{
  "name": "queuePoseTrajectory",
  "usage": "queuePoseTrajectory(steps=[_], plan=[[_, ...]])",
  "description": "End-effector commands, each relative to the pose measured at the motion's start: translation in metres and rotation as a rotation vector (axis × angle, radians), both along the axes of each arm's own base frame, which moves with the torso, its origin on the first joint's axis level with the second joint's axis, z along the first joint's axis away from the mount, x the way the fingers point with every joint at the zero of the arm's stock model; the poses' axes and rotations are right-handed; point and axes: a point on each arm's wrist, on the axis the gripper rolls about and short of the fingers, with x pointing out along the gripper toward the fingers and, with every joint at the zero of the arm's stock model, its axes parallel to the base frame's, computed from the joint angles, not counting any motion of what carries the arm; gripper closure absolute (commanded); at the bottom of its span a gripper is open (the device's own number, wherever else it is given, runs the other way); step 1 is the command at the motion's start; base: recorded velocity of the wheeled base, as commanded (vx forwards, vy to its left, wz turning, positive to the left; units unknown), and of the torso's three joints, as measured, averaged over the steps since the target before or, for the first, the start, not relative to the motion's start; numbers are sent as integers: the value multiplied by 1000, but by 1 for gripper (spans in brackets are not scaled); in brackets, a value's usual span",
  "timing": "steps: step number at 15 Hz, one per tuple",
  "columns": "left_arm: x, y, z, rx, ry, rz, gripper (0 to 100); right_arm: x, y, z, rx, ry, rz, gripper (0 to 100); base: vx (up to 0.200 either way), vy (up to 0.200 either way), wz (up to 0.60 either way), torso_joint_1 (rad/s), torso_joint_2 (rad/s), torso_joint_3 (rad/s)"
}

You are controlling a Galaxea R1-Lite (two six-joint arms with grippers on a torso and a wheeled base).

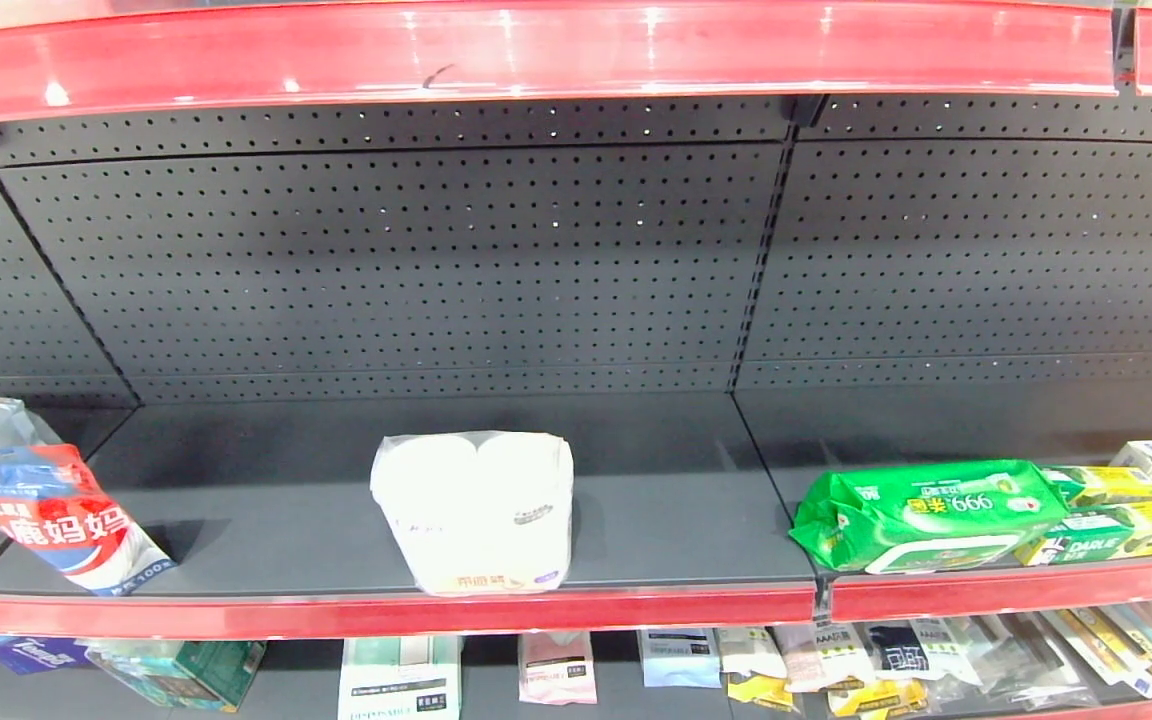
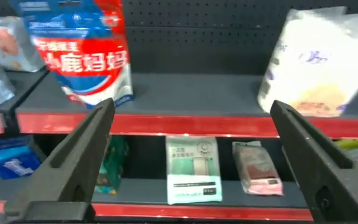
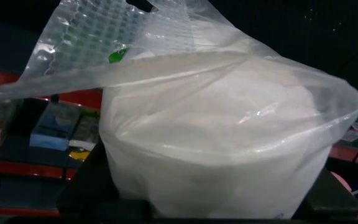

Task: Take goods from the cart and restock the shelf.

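Note:
A white pack of paper rolls (image 1: 476, 510) stands upright near the front edge of the dark middle shelf (image 1: 266, 520); the left wrist view has this pack (image 2: 319, 62) off to one side. My left gripper (image 2: 191, 106) hangs open in front of the shelf's red edge, with nothing between its fingers. My right gripper (image 3: 207, 196) is shut on another white pack of rolls (image 3: 216, 130) in clear plastic wrap, held close to the camera, with a dark finger (image 3: 86, 183) on either side of it.
A red and blue bag (image 1: 66, 520) leans at the shelf's left end, also in the left wrist view (image 2: 82, 53). Green wipes (image 1: 921, 510) and small boxes (image 1: 1116, 510) lie on the right section. Bare shelf lies either side of the standing pack. Packets (image 1: 556, 665) fill the lower shelf.

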Motion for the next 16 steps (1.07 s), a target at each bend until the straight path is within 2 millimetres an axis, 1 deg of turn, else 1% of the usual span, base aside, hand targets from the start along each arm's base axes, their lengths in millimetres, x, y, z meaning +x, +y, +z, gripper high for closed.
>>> queuePoseTrajectory(steps=[1, 7, 14, 16], plan=[[0, 0, 0, -14, -6, -2, 0, 0, 0, 0, -1, 0, 2, 100, 0, 0, 0, 0, 0, 0], [0, 0, 0, -29, -8, -2, 0, 0, 0, 0, -1, 1, -5, 100, 0, 0, 0, 0, 0, 0], [0, 0, 0, -29, -6, -2, 0, 2, 1, -4, -10, 17, -1, 100, 0, 0, 600, 6, 2, 0], [0, 0, 0, -29, -8, -2, 0, 3, 2, 1, -5, 9, 6, 100, 0, 0, 0, 0, 0, 0]])
